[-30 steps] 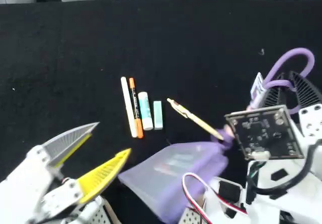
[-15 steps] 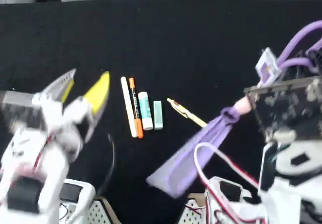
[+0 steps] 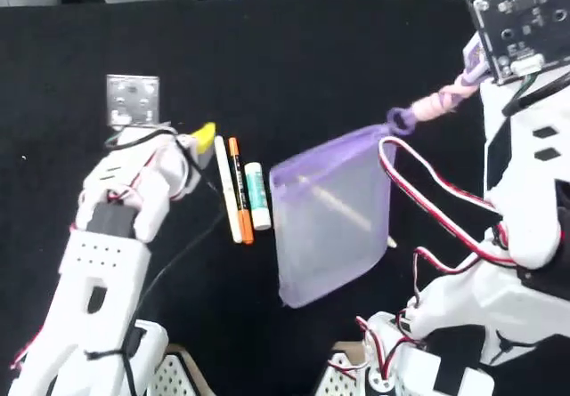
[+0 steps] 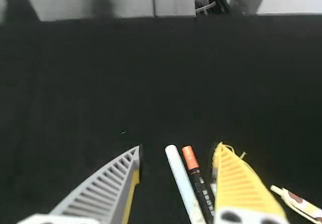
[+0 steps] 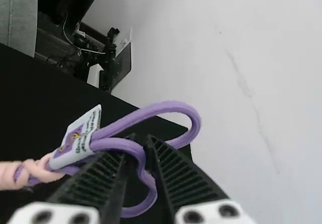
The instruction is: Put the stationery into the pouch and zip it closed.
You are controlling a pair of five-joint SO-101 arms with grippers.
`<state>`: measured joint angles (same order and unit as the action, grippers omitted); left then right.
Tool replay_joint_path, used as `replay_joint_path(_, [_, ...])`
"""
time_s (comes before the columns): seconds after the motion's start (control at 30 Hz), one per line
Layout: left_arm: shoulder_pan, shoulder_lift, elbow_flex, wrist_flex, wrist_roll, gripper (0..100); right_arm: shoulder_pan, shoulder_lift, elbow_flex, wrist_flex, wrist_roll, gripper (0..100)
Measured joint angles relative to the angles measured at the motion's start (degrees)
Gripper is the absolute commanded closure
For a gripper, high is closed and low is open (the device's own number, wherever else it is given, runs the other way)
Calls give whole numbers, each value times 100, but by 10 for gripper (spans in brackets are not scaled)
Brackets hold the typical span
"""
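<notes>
The pouch [image 3: 329, 218] is hanging over the worktop [image 3: 356, 58] by its strap [image 5: 166, 108], which the right end effector [image 5: 137, 142] is pinching, probably to present it for loading. The left end effector [image 4: 179, 147], spread wide, is straddling the white pen [image 3: 227, 191] and orange marker [image 3: 239, 191]. The glue stick [image 3: 257, 196] is lying just beside them, crowding that grasp.

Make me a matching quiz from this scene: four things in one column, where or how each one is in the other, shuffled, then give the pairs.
Things
1 pouch
2 orange marker
3 glue stick
4 left gripper

Places or states
A lies between the white pen and the glue stick
B open, straddling the pens' ends
C hangs by its strap from the shut right gripper
D next to the orange marker in the row

Pairs: 1-C, 2-A, 3-D, 4-B
</notes>
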<state>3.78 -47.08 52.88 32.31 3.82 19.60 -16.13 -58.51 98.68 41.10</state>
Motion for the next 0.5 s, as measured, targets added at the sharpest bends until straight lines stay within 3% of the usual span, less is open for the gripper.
replay_joint_path(0.27, [387, 1275, 9, -501, 0, 762, 484, -211, 167, 97, -774, 987])
replay_joint_path(0.5, [712, 2716, -44, -1055, 0, 765, 853, -440, 211, 97, -923, 987])
